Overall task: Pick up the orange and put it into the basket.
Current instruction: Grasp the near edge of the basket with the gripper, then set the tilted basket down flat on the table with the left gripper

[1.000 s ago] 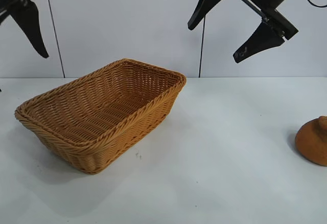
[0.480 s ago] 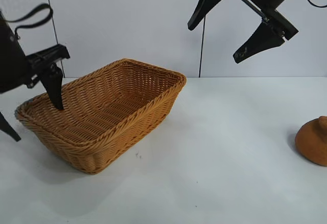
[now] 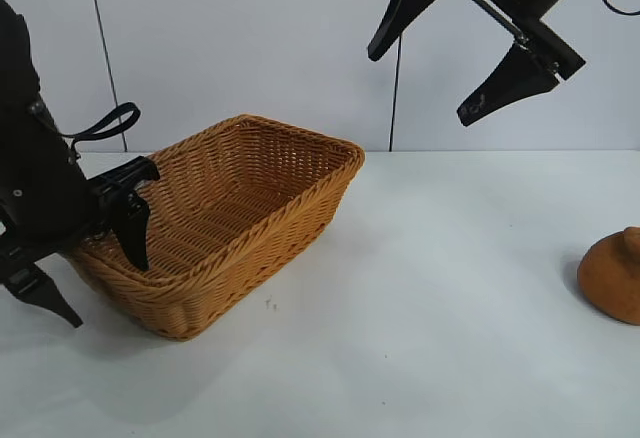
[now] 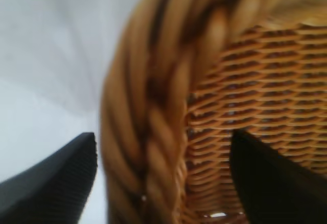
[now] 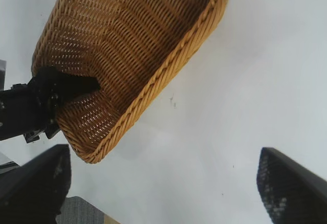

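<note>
The woven basket (image 3: 250,258) stands on the white table at left centre. The dull orange (image 3: 612,276) with its knob sits at the far right edge of the table, partly cut off. My left gripper (image 3: 95,263) is open and straddles the basket's near-left braided rim (image 4: 153,106), one finger inside and one outside. My right gripper (image 3: 417,86) is open and empty, high above the table to the right of the basket and far from the orange. The right wrist view shows the basket (image 5: 168,70) with the left gripper (image 5: 46,96) at its end; the orange is out of that view.
The white table (image 3: 430,338) stretches between the basket and the orange. A pale panelled wall (image 3: 250,48) stands behind. A grey mat corner (image 5: 82,211) shows beyond the table edge in the right wrist view.
My left arm has come down from the upper left to the basket's left end and now straddles its rim. The right arm, basket and orange have not moved.
</note>
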{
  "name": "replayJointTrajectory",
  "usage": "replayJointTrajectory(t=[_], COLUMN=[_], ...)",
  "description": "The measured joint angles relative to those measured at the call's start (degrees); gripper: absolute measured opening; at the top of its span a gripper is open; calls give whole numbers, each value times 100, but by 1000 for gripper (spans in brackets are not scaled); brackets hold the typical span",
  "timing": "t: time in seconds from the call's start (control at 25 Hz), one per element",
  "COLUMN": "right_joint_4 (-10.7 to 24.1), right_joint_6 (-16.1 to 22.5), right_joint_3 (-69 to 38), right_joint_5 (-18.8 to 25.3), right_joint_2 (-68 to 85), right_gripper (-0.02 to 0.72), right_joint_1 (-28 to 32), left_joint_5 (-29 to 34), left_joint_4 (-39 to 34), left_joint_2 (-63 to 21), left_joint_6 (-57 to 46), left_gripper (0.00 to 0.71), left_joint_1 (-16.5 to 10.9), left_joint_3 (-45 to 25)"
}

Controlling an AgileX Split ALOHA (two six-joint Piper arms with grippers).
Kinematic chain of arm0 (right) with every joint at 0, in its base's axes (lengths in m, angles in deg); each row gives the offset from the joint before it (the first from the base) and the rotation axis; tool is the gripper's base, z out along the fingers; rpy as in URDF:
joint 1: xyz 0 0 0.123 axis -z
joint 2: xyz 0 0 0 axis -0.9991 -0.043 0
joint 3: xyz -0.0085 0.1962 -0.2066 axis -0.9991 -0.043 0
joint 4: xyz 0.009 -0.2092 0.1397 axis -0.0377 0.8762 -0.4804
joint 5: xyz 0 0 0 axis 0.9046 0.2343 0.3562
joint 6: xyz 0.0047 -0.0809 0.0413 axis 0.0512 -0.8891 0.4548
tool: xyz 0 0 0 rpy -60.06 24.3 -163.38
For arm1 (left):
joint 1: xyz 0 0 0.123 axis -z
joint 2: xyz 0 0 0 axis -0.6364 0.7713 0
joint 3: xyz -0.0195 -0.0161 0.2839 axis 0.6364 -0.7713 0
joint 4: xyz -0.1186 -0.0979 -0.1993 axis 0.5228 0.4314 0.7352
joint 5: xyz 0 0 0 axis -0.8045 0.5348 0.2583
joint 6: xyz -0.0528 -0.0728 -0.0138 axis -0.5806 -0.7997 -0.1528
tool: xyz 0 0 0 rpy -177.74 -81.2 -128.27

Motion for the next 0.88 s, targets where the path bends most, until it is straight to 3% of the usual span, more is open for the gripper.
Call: replayJointTrajectory(t=[0.08, 0.16, 0.36, 0.64, 0.88], right_joint_4=[0, 0, 0, 0, 0], right_joint_6=[0, 0, 0, 0, 0], right_joint_3=[0, 0, 0, 0, 0], right_joint_5=[0, 0, 0, 0, 14], right_joint_2=[0, 0, 0, 0, 0], right_gripper=[678, 678, 678, 678, 678], right_joint_1=[0, 0, 0, 0, 0], left_joint_5=[47, 20, 473, 1703, 2892], left_joint_4=[2, 54, 164, 778, 767], left_joint_2=[-5, -27, -157, 91, 663], left_joint_6=[-6, -66, 522, 2736, 3978], left_gripper=[176, 87, 87, 87, 87], left_joint_1=[0, -14, -179, -610, -616], left_joint_3=[0, 0, 358, 1925, 2973])
